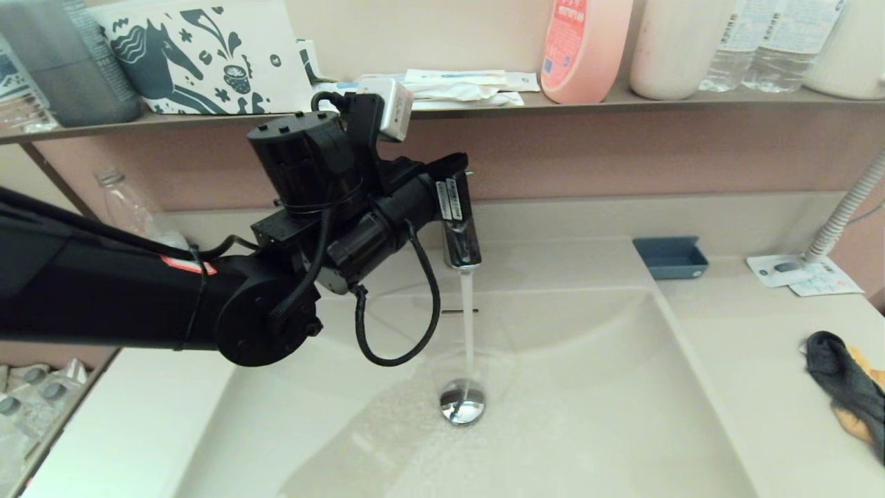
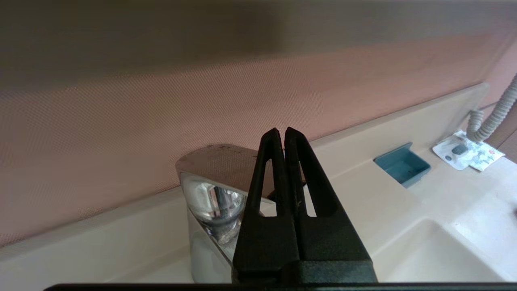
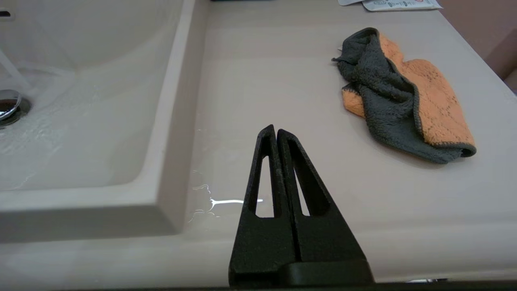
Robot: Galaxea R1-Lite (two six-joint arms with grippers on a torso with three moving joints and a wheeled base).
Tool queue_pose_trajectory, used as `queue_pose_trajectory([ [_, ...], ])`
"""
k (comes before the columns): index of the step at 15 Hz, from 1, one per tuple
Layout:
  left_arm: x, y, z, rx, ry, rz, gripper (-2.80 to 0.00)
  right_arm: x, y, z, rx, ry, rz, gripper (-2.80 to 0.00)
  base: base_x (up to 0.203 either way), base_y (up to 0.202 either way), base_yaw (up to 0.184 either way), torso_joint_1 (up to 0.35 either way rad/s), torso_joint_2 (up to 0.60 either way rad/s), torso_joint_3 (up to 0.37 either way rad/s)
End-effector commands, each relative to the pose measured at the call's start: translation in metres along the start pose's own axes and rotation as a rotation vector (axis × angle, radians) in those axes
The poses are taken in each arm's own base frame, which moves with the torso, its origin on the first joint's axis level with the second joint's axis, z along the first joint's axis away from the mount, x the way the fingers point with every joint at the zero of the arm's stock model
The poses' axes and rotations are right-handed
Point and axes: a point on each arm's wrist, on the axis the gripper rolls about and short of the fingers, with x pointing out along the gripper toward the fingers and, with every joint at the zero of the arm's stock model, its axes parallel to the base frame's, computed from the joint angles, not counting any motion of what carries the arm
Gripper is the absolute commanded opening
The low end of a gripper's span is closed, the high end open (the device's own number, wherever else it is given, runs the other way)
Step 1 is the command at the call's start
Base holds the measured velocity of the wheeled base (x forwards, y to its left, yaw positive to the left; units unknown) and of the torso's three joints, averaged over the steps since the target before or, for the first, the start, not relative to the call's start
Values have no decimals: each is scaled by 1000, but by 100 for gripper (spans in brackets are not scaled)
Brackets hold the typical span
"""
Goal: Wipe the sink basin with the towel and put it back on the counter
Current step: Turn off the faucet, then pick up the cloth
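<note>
- Right wrist view: the towel (image 3: pixel 404 97) lies crumpled on the counter (image 3: pixel 282 81), ahead of the right gripper (image 3: pixel 276 131) and off to its right, apart from it. Its long axis runs from far-left to near-right, grey face folded over orange.
- The right gripper's fingers are pressed together, holding nothing, low over the counter's near edge beside the sink basin (image 3: pixel 80 81).
- In the head view the towel (image 1: pixel 847 387) sits at the right edge, well apart from the left gripper (image 2: pixel 281 130), which is also pressed together, up at the faucet (image 1: pixel 462 238).
- The right arm is much nearer, so I judge the pick is its job.
- The counter is smooth, with a few water drops near the basin rim; water runs onto the drain plug (image 1: pixel 462 403).
- Open room surrounds the towel; the paper packet (image 1: pixel 802 273) lies farther back.
</note>
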Motion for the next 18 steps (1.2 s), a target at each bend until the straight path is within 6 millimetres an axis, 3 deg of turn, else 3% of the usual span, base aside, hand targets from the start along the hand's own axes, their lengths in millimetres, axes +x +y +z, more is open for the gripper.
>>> queue_pose_trajectory([
  [1,0,-4,-4,-1,12,-8,-280,0,0,0,0,-1,0,-280,0,0,0,0,0,0],
  [6,-8,-13,-17,0,61,-34,-280,0,0,0,0,-1,0,-280,0,0,0,0,0,0],
  [10,-16,-19,-16,-3,69,-53,-280,0,0,0,0,-1,0,-280,0,0,0,0,0,0],
  [15,-24,-17,2,-8,26,-40,-280,0,0,0,0,-1,0,-280,0,0,0,0,0,0],
  [18,-41,-14,16,-10,1,-22,-280,0,0,0,0,-1,0,-280,0,0,0,0,0,0],
])
